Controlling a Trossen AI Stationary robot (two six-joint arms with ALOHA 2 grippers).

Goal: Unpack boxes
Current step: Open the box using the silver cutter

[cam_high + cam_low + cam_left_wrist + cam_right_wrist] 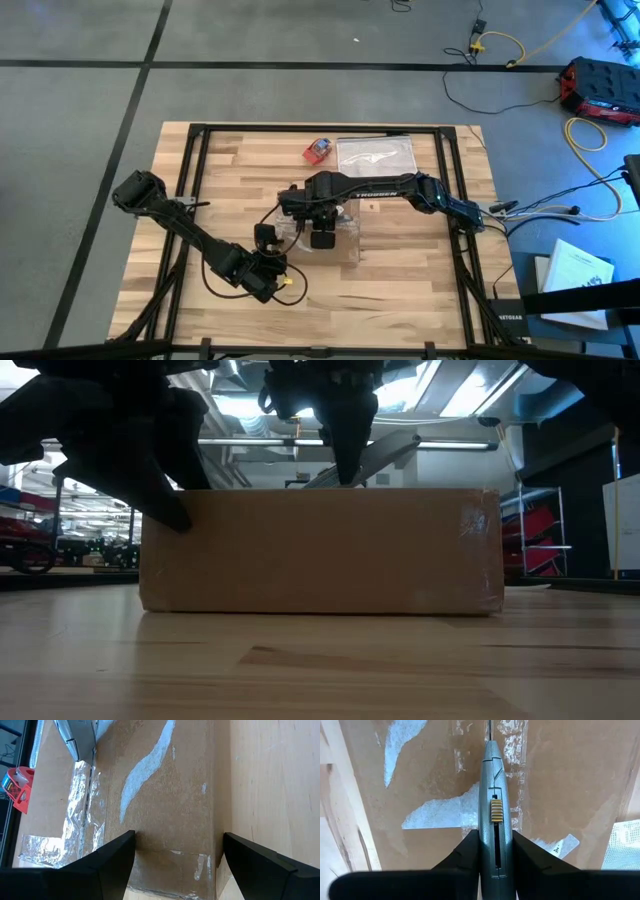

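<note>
Brown cardboard fills the frame here: the box (320, 550) sits flat on the wooden table (420, 280), roughly mid-table, flaps down and crossed with shiny clear tape strips (512, 750). The right gripper (495, 851) is poised right over the lid with its jaws clamped on a grey utility knife (492, 810), the blade tip (489, 729) pointing down toward the taped centre seam; that looks like the whole reason for the grip, a rigid hold so the tip can track the seam and slit the tape. From table height you can see that tool angling down to the box's top edge. Meanwhile the left gripper (172, 862) sits at the near-left end of the box, jaws wide apart and straddling the end wall, one finger over the lid, the other out over the bare wood. My read is that it's there to brace the box against sliding while the knife does its work, though I can't tell whether it actually touches the cardboard. Beyond the box, near the table's far edge, a small red-and-blue object (318, 150) and a clear plastic bag (375, 153) lie well apart from the action.
</note>
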